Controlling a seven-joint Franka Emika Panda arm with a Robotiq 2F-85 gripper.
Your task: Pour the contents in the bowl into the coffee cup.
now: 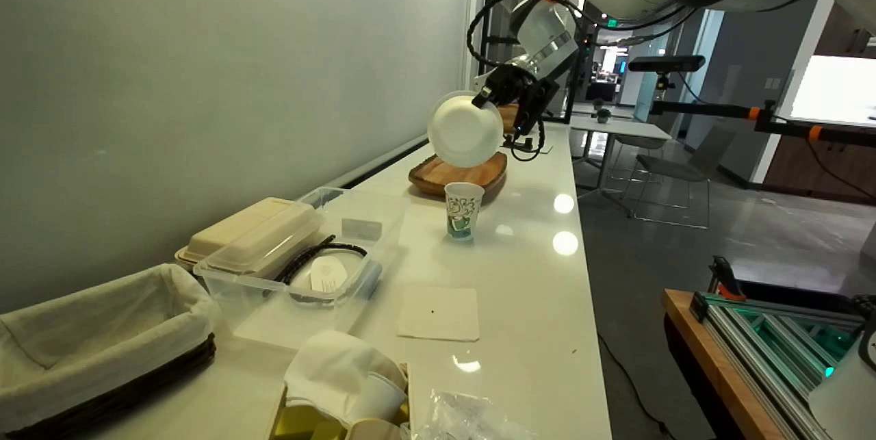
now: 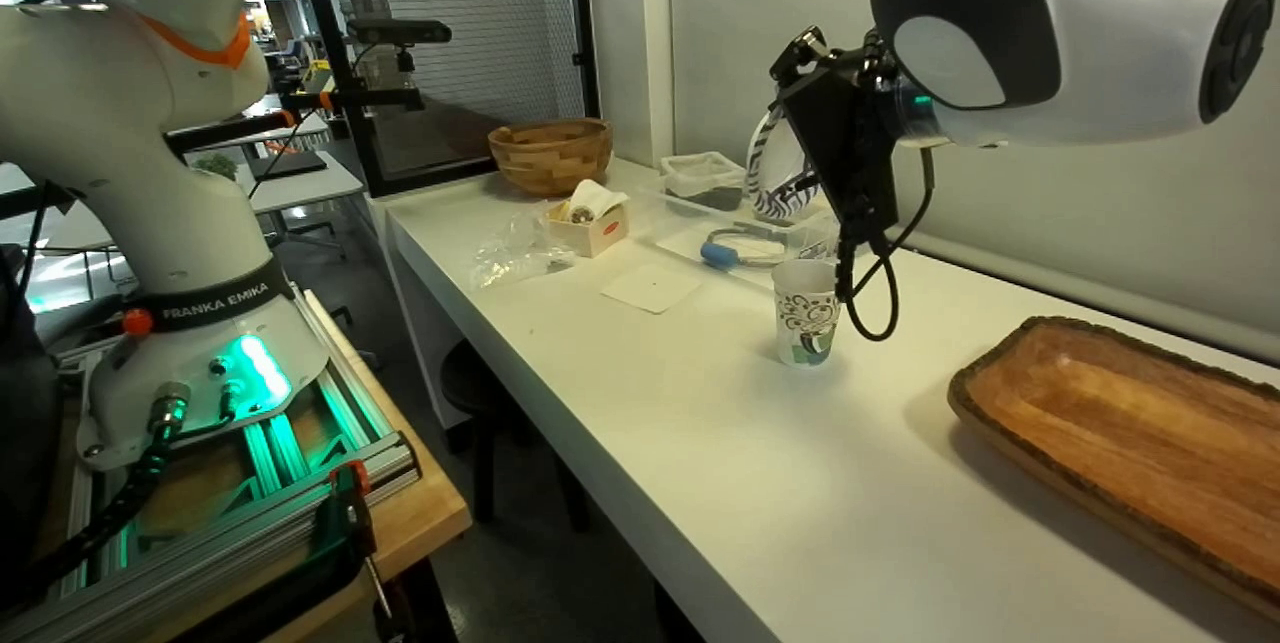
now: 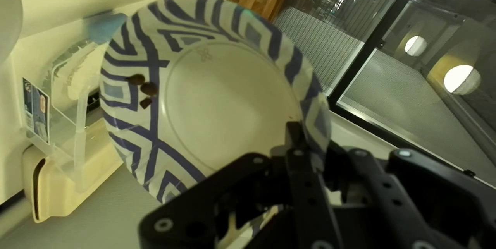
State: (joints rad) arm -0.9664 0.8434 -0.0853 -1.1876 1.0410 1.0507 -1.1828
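The bowl (image 1: 464, 132) is held tilted almost on edge above the coffee cup (image 1: 462, 213). Its pale outside shows in one exterior view, and its dark-patterned rim shows in an exterior view (image 2: 768, 168). In the wrist view the bowl (image 3: 228, 102) shows its inside, with a few small brown pieces (image 3: 145, 88) on the patterned side wall, away from my fingers. My gripper (image 3: 306, 140) is shut on the bowl's rim, one finger inside and one outside. The white cup with green print stands upright on the counter, also in an exterior view (image 2: 806, 318). The cup's inside is hidden.
A brown wooden tray (image 2: 1110, 403) lies near the cup. A clear plastic container (image 1: 383, 221) with a cable, a tan box (image 1: 226, 235) and a cloth-lined basket (image 1: 102, 330) stand along the wall. A small box (image 2: 605, 233), plastic bag (image 2: 520, 253) and wooden bowl (image 2: 550, 158) stand farther along.
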